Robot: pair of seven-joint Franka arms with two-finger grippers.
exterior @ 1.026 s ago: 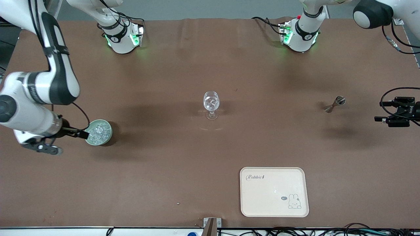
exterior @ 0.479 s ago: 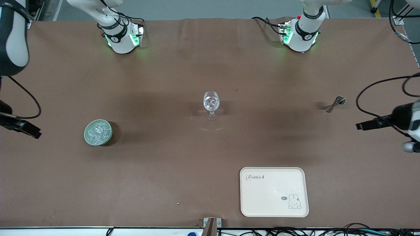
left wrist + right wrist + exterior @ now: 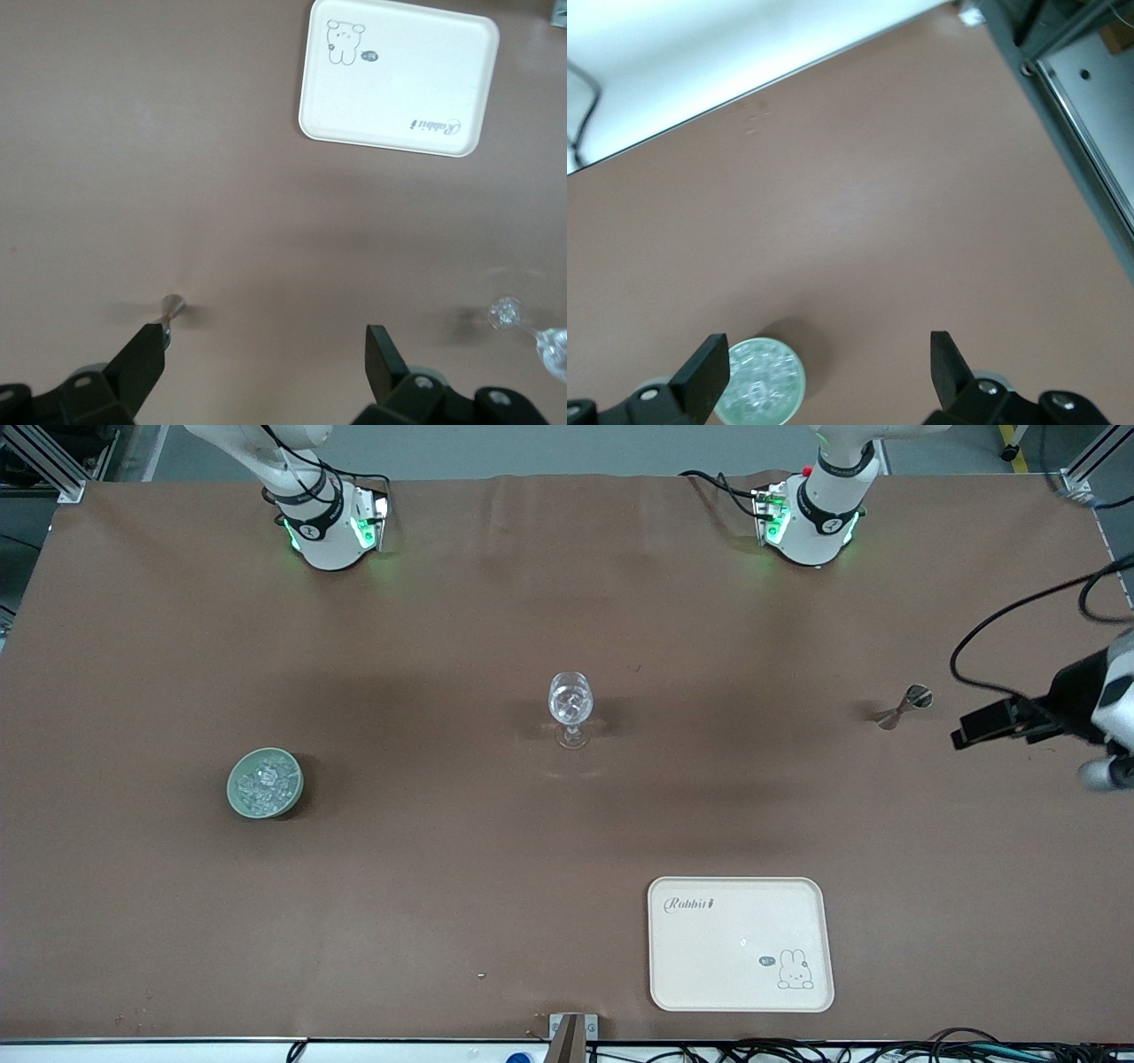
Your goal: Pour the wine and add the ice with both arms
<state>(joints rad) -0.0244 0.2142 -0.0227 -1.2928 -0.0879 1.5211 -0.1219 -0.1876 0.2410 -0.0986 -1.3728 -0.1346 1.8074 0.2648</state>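
Observation:
The silver jigger (image 3: 904,707) stands upright on the brown table toward the left arm's end; it also shows in the left wrist view (image 3: 171,310). The clear wine glass (image 3: 570,708) stands mid-table with glints in its bowl. The ice (image 3: 264,781) is heaped in the pale green bowl (image 3: 239,804) toward the right arm's end. My left gripper (image 3: 970,731) (image 3: 264,354) is open and empty, high over the table beside the jigger. My right gripper (image 3: 826,363) is open and empty, high above the bowl (image 3: 790,400) and its ice (image 3: 757,381); it is outside the front view.
A cream tray (image 3: 741,943) with a rabbit drawing lies near the front camera, also in the left wrist view (image 3: 399,75). The glass shows in the left wrist view (image 3: 523,323). The arm bases (image 3: 323,522) (image 3: 811,518) stand along the table's top edge.
My right gripper has lifted off the bowl of ice and swung out of the front view. My left gripper has turned and moved up high over the table.

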